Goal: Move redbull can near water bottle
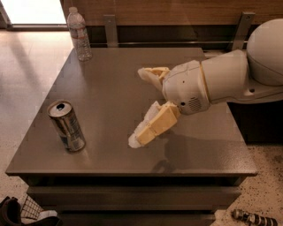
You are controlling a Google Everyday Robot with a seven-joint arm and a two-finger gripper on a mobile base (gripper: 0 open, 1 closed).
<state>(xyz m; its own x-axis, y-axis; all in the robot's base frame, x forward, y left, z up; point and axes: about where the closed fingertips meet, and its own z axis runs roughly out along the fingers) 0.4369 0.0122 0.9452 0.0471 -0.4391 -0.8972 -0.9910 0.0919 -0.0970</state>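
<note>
Well, your redbull can [67, 126] stands upright near the front left corner of the table [110, 66], its round top in plain view and blue patches showing low on its silver side. Nothing touches it. You'll find the water bottle [79, 33] at the far left corner of the same table, upright with its white cap on, well apart from the can (most of the left edge lies between them).

Look to the right of the can and you see the gripper [137, 107] over the middle of the tabletop. Its two fingers are spread wide with nothing between them. One finger [152, 73] points toward the back of the table. The other [157, 123] slants down toward the front, its tip well above the surface and a shadow beside it. The gripper is well apart from the can and farther again from the bottle. Behind the fingers, the rounded white arm [221, 81] extends off the right edge of the view.

Around the table you have a pale floor [26, 57] and a wooden wall [177, 9] at the back. On the ground at the front right lies a small striped object [254, 217] (what it is, you can't tell), and a dark thing with mesh [13, 212] pokes in at the front left.
</note>
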